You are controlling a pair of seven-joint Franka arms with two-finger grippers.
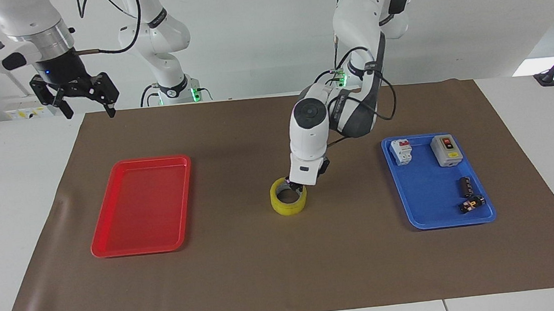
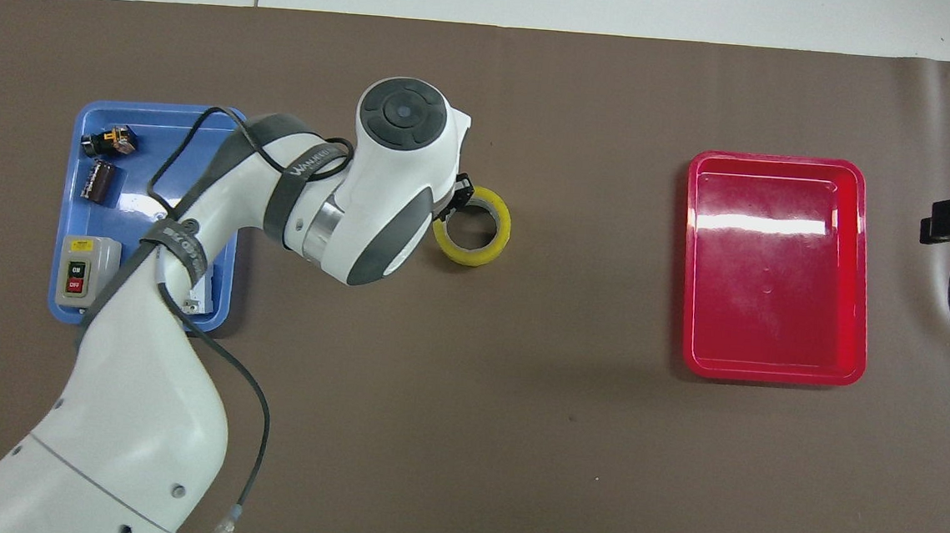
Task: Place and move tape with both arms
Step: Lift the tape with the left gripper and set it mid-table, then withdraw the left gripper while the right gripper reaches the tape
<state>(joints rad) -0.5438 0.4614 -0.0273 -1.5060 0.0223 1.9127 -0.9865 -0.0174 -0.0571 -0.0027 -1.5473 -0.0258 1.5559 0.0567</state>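
Now the tape (image 1: 289, 202) lies flat on the brown mat (image 1: 287, 275), midway between the red tray (image 1: 142, 245) and the blue tray (image 1: 425, 215). The left gripper (image 1: 296, 187) hangs just over the ring's rim on the blue tray's side; whether its fingers grip the rim I cannot tell. The right gripper (image 1: 85, 103) waits high, fingers spread, past the red tray.

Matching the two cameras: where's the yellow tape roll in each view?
Facing view: the tape lies mid-mat, under the left gripper, between the trays.
Overhead view: the tape is just above centre, beside the left arm's wrist.
Shared landmark: the red tray, toward the right arm's end.
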